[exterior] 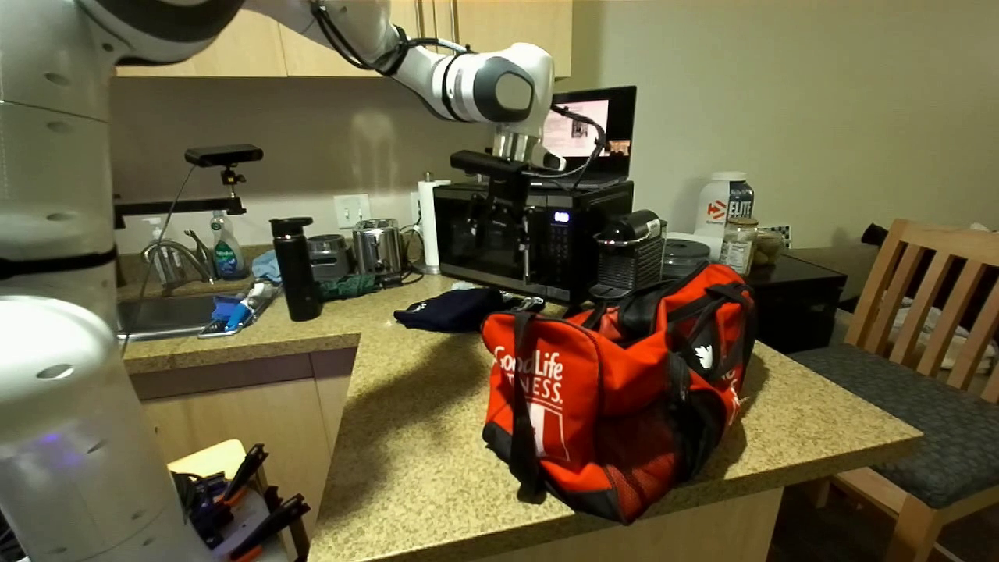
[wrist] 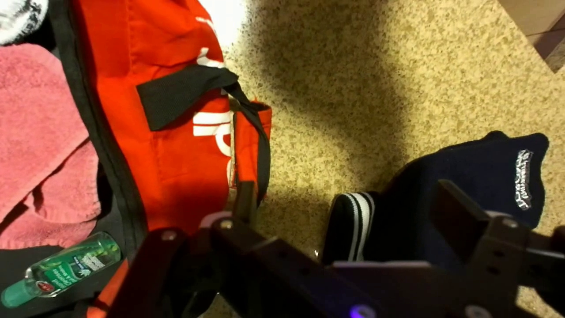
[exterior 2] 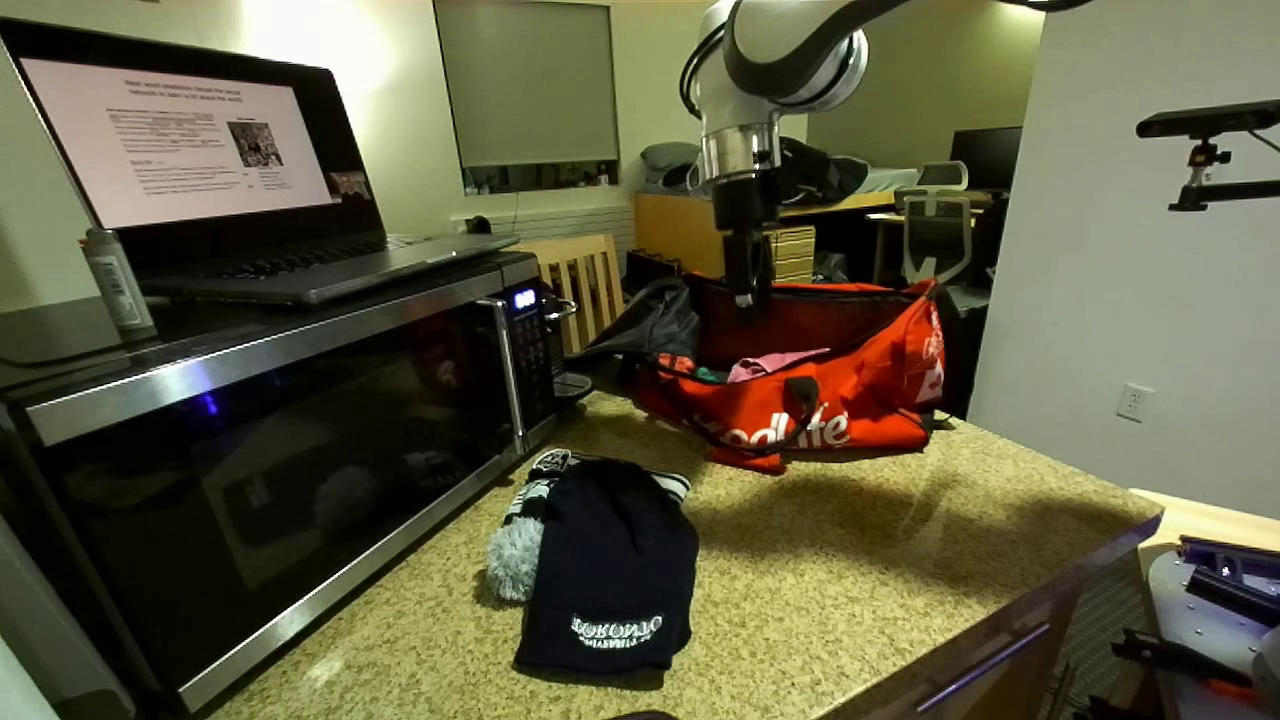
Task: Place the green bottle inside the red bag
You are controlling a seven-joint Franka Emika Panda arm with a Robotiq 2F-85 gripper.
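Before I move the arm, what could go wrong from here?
Sweeping low, the open gripper might snag the black strap of the red bag. In an exterior view the bag's corner seems to reach the edge of the counter; a push might tip it off. The green bottle already lies inside, beside the pink towel; jostling could roll it underneath.

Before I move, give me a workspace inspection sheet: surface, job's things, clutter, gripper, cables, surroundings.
Surface, speckled tan countertop: partly in shadow.
Job, large red fabric duffel bag with black straps: open on top, reaching the counter edge.
Job, clear bottle with green label and teal cap: inside the bag's opening, beside a pink cloth.
Clutter, navy knit hat with white lettering: on the counter, a grey pompom beside it.
Black two-finger gripper: open, nothing between its fingers.
Black cable: loops beside the white robot arm.
Surroundings: black microwave with steel trim, grey laptop open on top; wooden chair nearby.
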